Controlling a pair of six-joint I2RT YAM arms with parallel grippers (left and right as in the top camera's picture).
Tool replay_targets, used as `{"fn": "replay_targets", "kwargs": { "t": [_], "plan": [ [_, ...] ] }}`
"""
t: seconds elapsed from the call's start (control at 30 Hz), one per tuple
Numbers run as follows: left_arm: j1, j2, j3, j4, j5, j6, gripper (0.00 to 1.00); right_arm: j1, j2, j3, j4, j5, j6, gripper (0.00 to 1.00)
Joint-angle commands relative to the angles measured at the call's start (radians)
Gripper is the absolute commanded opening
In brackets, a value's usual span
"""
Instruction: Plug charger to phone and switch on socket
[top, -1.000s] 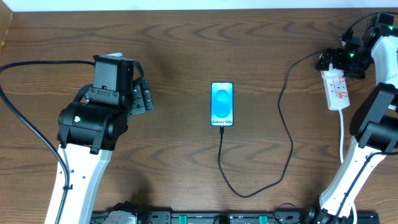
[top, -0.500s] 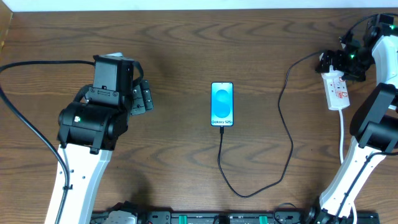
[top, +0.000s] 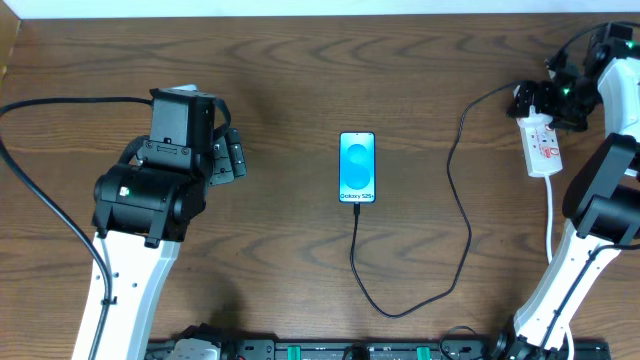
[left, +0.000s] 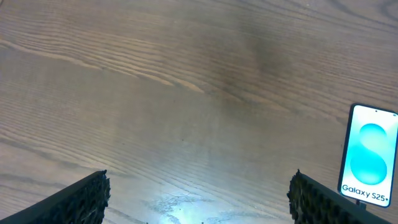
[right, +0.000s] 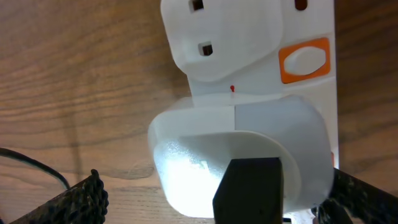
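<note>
The socket (top: 541, 143), far right of the phone (top: 357, 167), is light, rigid plastic, likely to skid on the counter (top: 300, 70). Its orange switch (right: 305, 60) wants a downward press, not a grip. The right end effector (top: 535, 103) hovers spread over the socket. The left end effector (top: 228, 155) hangs spread, left of the phone.

A white plastic power strip (right: 261, 37) lies on brown wood (right: 74, 74). Its orange switch (right: 305, 60) sits beside a fat white plug (right: 205, 149), between two wide-apart black gripper fingers (right: 84, 199).
</note>
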Motion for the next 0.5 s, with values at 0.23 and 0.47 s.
{"fn": "replay_targets", "kwargs": {
  "t": [0.23,0.47],
  "plan": [
    [-0.001,0.001,0.005,-0.002,-0.009,0.005,0.92,0.028,0.011,-0.075,0.011,-0.119,0.000,0.99],
    [-0.001,0.001,0.005,-0.002,-0.009,0.005,0.92,0.051,0.011,-0.079,0.007,-0.194,-0.028,0.99]
  ]
}}
